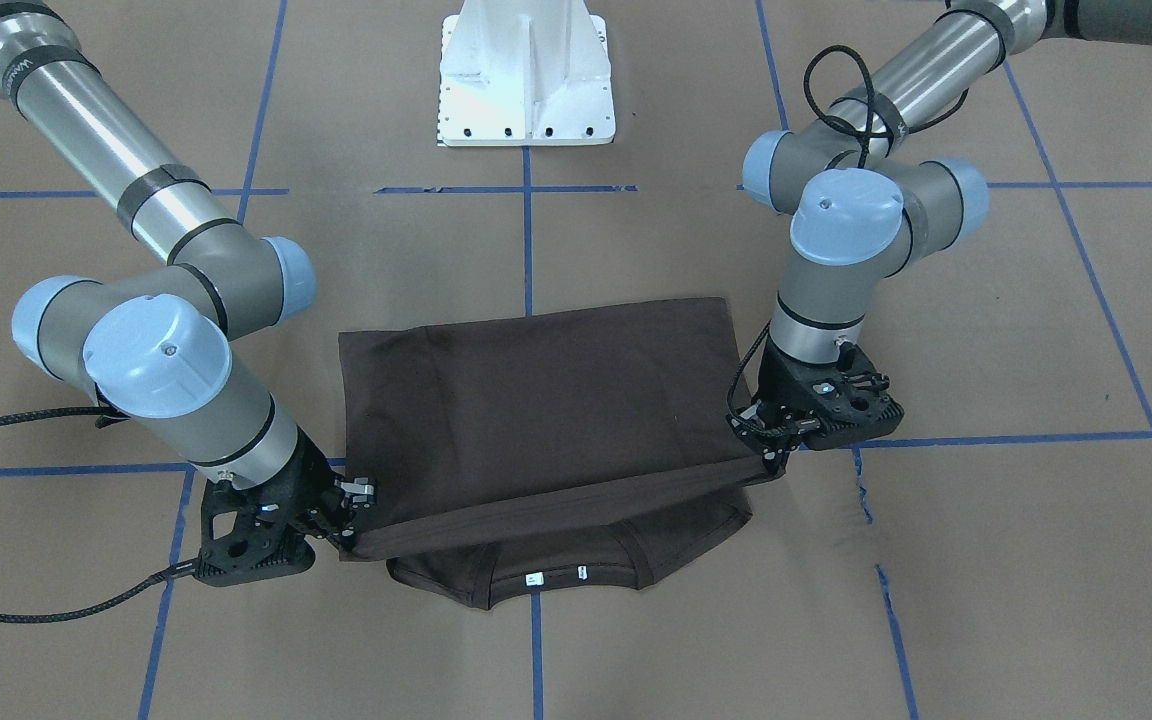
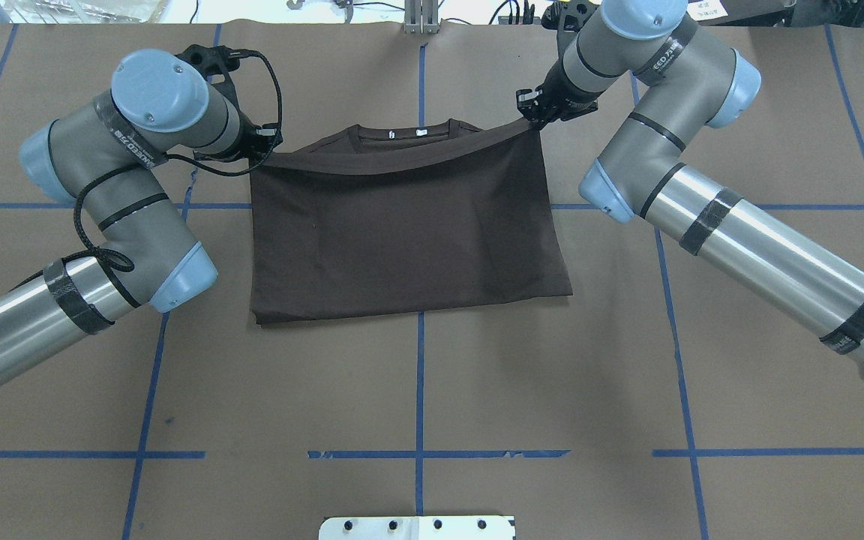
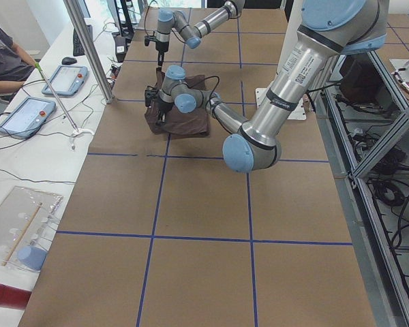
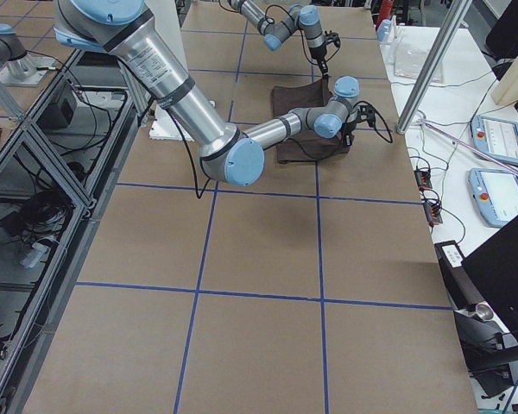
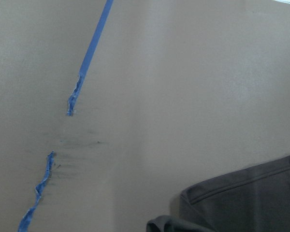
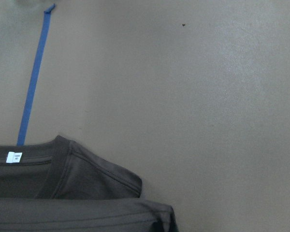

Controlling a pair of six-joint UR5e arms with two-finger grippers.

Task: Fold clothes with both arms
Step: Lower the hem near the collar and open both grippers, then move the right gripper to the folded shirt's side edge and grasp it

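**Operator:** Where is the dark grey-brown cotton T-shirt (image 2: 402, 240)?

**Manual:** You find it folded on the brown table surface with blue tape lines (image 2: 739, 390), between the two grippers. Its ribbed round collar (image 2: 402, 137), with small white tags (image 2: 421, 132), lies at the edge farthest from the robot.

**Operator:** What are the end effectors doing?

**Manual:** The black two-finger left gripper (image 2: 261, 147) is pinched onto one corner of the top layer. The black two-finger right gripper (image 2: 535, 118) is pinched onto the other corner. You see that edge stretched between them, raised just over the collar.
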